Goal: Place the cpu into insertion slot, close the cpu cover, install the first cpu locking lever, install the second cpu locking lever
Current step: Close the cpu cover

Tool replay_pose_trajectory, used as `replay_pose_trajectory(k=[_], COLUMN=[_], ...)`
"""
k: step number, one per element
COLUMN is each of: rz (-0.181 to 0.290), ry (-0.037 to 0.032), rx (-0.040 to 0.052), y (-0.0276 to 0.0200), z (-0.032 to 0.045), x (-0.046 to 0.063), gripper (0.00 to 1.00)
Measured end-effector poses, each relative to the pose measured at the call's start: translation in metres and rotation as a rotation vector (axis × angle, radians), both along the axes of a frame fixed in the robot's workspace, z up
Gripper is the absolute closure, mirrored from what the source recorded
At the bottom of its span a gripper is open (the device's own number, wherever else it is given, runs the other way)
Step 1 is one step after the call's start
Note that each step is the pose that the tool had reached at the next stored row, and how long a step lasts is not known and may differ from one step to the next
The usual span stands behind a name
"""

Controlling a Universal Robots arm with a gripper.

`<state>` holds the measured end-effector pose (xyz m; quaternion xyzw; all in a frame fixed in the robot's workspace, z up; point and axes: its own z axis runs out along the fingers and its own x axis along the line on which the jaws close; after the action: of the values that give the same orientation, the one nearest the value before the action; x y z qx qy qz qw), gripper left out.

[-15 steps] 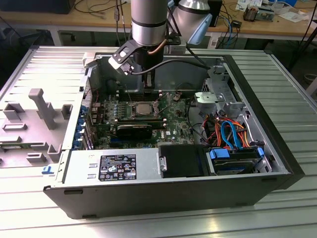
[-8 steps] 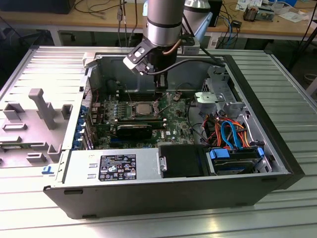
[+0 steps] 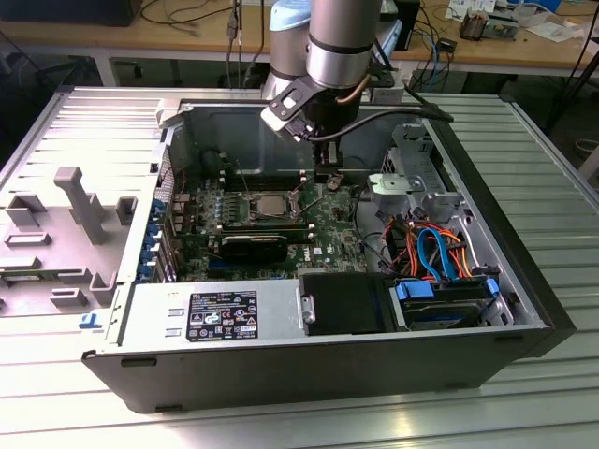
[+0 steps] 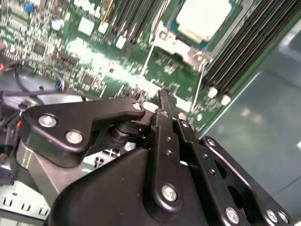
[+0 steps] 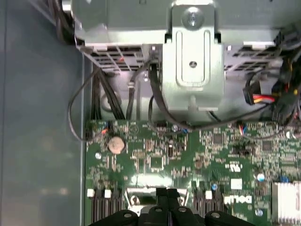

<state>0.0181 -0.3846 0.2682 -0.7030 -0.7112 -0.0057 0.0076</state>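
Gripper (image 4: 164, 96): fingers pressed together, nothing seen between them, tip just above the motherboard (image 4: 94, 70) beside the socket.
Cpu (image 4: 204, 19): seated in the socket, silver top up.
Cpu cover (image 4: 181, 47): lies flat around the chip.
Locking levers (image 4: 200, 82): thin wires, seemingly unlatched; hard to tell at this angle.
Surface: open computer case (image 3: 281, 365) on a ribbed metal table (image 3: 543, 168).
Room: wooden bench (image 3: 187, 37) behind, strewn with cables.

Silver-grey cpu (image 3: 271, 203); green motherboard (image 3: 334, 234); black claw (image 4: 164, 97)
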Motion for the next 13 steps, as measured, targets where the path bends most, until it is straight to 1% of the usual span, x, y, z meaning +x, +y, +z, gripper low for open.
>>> replay_pose_trajectory(k=[6,11,13], rz=[0.002,0.004,0.006], ry=[0.0074,0.0083,0.0082], rx=[0.0001,0.0008,0.0024], y=[0.0005,0.0035,0.0046], z=[-0.0033,-0.0115,-0.0157], x=[0.023,0.025,0.022], gripper=[0.89,0.89,0.89])
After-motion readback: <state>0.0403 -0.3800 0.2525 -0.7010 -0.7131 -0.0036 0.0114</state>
